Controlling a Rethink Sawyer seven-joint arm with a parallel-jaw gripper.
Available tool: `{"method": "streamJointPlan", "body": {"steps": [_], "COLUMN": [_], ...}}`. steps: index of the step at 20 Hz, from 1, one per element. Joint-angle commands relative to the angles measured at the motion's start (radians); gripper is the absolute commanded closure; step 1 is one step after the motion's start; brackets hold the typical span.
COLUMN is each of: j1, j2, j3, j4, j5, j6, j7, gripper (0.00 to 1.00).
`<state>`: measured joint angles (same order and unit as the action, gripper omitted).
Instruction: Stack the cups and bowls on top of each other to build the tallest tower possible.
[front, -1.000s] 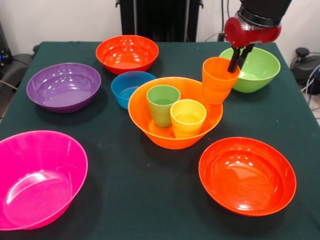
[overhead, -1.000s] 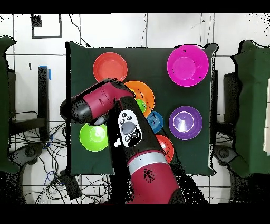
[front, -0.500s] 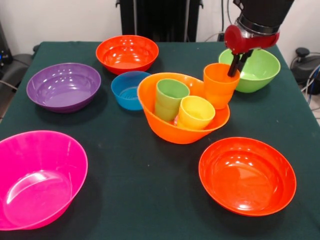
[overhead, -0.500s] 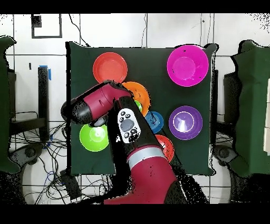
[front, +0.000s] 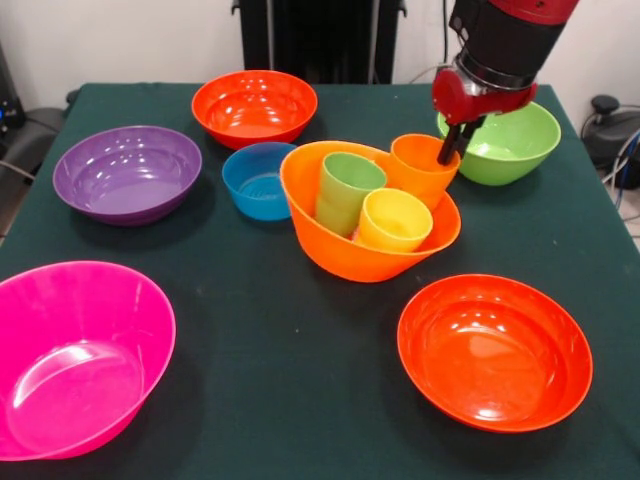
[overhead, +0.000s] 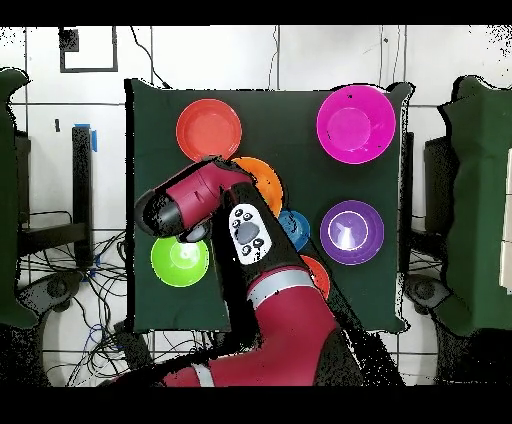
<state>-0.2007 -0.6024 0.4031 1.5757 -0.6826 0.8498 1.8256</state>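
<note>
The large light orange bowl (front: 360, 255) sits tilted mid-table, its left rim raised. The green cup (front: 346, 192) and the yellow cup (front: 394, 220) lean inside it. At the bowl's far right rim is the orange cup (front: 420, 168), partly inside, with my gripper (front: 450, 150) shut on its right wall from above. In the overhead view the arm covers the cups and most of the light orange bowl (overhead: 265, 176), and the gripper is hidden under it.
Around the tilted bowl lie the blue bowl (front: 255, 180), a red-orange bowl (front: 254, 105), the purple bowl (front: 127, 172), the pink bowl (front: 75, 355), the lime green bowl (front: 505, 140) just behind the gripper, and a second red-orange bowl (front: 494, 350).
The gripper has carried the orange cup down and left into the light orange bowl's rim. The bowl has tipped and shifted, and the green and yellow cups now lean.
</note>
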Motion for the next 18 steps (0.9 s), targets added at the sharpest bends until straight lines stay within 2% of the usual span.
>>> {"method": "streamJointPlan", "body": {"steps": [1,10,18], "j1": [-0.043,-0.076,-0.089], "j2": [0.022,-0.002,0.019], "j3": [0.079,0.103,0.122], "j4": [-0.002,-0.005,-0.031], "j5": [-0.06,-0.06,-0.076], "j6": [-0.006,0.02,0.035], "j7": [-0.266,-0.286,-0.303], "gripper": [1.0,1.0,1.0]}}
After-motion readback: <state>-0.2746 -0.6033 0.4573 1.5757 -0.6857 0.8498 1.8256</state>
